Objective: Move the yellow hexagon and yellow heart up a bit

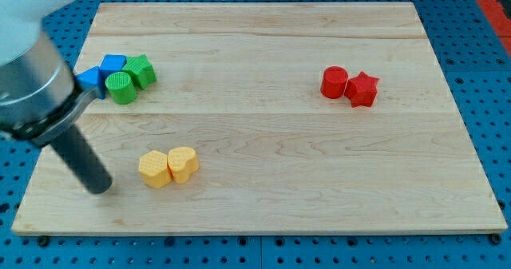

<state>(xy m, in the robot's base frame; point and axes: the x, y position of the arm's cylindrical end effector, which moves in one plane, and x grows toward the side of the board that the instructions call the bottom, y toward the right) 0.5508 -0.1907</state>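
So the wooden board (263,141) takes up nearly the whole view, sitting on a blue pegboard surface (479,53). Next biggest is my arm coming in from the view's upper left, a fat grey cylinder narrowing into the dark rod. There's nothing on it to open or close; it's a plain rod holding nothing, and my tip (101,188) sits on the board near the lower left corner.

Just to the right of my tip, apart from it, are the 2 task pieces: the yellow hexagon (154,169) closer, and the yellow heart (184,164) on its far side, the pair touching each other.

Up from my tip, close to the rod's upper part, there's a tight cluster of 4: a blue block (113,63), a second blue block (90,79) partly hidden by the arm, a green cylinder (121,87) and a green block (141,70).

Way off to the right and higher up, the red cylinder (334,82) and red star (362,89) sit touching.
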